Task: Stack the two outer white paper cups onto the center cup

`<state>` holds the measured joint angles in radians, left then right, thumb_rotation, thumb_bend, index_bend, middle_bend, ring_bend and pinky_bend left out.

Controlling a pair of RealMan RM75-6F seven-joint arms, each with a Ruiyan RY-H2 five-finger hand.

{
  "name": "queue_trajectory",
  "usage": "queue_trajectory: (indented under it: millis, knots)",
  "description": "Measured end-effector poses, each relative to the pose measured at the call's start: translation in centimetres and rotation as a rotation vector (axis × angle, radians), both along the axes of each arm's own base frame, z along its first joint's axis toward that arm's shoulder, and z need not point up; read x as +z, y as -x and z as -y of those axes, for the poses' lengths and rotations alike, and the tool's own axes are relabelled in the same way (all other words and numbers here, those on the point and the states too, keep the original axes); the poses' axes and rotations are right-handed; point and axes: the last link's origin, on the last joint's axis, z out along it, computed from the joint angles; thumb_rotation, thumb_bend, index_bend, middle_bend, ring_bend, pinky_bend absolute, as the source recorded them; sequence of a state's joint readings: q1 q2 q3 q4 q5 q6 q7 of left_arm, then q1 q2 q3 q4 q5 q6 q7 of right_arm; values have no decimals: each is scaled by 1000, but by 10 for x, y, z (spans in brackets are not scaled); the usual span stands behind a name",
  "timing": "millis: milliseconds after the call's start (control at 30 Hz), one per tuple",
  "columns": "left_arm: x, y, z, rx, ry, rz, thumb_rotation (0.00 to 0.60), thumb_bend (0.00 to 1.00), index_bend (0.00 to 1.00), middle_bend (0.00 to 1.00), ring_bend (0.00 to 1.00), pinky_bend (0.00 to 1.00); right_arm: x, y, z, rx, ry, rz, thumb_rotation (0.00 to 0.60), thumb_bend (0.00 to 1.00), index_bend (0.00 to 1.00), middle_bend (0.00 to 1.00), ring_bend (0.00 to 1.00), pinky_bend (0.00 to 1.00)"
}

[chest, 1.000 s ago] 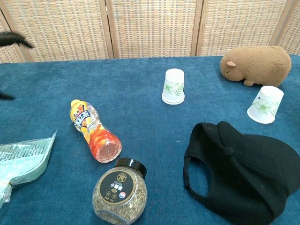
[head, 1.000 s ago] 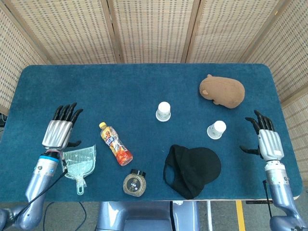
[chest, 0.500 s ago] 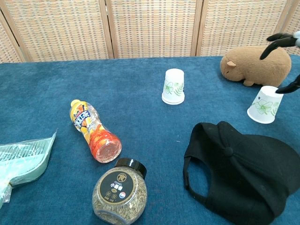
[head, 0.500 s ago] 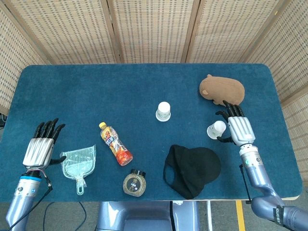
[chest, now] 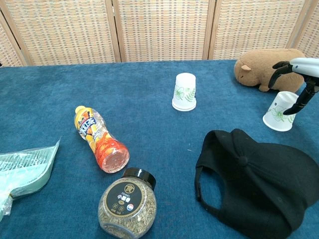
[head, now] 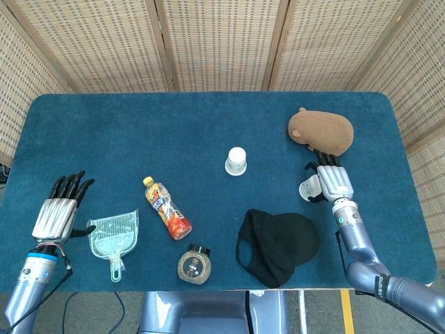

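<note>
Two white paper cups with green leaf prints stand upside down on the blue table. One cup point(head: 236, 161) point(chest: 185, 91) is at the middle. The other cup point(head: 308, 188) point(chest: 277, 115) is to its right, in front of the plush. My right hand point(head: 332, 179) point(chest: 304, 65) reaches over this right cup, fingers spread above and behind it and the thumb lying against its front side; no firm grip shows. My left hand point(head: 55, 214) hovers with fingers apart and nothing in it near the table's front left, beside the dustpan; the chest view does not show it.
A brown capybara plush point(head: 321, 131) point(chest: 271, 67) lies just behind the right cup. A black cap point(head: 278, 243) point(chest: 259, 179) lies in front of it. An orange drink bottle point(head: 167, 207) point(chest: 99, 139), a seed jar point(head: 195, 264) point(chest: 127, 204) and a clear green dustpan point(head: 111, 236) point(chest: 22, 169) occupy the front left.
My right hand moved from the table's right edge leftward onto the right cup. My left hand drew back toward the front left edge, then held still.
</note>
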<state>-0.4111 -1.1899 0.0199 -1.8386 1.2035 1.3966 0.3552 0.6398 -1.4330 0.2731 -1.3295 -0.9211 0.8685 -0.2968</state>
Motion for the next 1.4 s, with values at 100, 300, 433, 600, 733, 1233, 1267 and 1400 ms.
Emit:
queue_trajectory:
  millis: [100, 300, 433, 600, 733, 1233, 1267, 1400]
  knots:
    - [0, 0, -1, -1, -2, 1, 600, 53, 133, 0, 0, 0, -3, 5, 3, -14, -12, -22, 600, 211, 362, 25, 0, 44]
    - [0, -1, -1, -11, -1, 7, 600, 53, 137, 0, 0, 0, -6, 13, 9, -41, -20, -40, 600, 264, 409, 45, 0, 53]
    - [-1, -2, 0, -13, 6, 9, 600, 52, 139, 0, 0, 0, -7, 14, 12, -43, -18, -44, 600, 325, 442, 58, 0, 59]
    - [-1, -2, -1, -17, 5, 17, 600, 53, 141, 0, 0, 0, -8, 13, 12, -40, -18, -38, 600, 337, 468, 72, 0, 67]
    - [0, -2, -1, -16, 1, 18, 600, 53, 141, 0, 0, 0, -7, 6, 11, -18, -8, -30, 600, 341, 467, 72, 0, 67]
    - [3, 0, -2, -11, -12, 26, 600, 53, 141, 0, 0, 0, 19, -101, 15, 255, 92, 151, 600, 341, 464, 69, 0, 70]
    - [3, 1, -2, -10, -13, 26, 600, 53, 141, 0, 0, 0, 18, -107, 16, 266, 92, 153, 600, 341, 464, 69, 0, 70]
    - [4, 3, -4, -1, -16, 26, 600, 53, 141, 0, 0, 0, 9, -125, 21, 285, 83, 176, 600, 341, 464, 69, 0, 70]
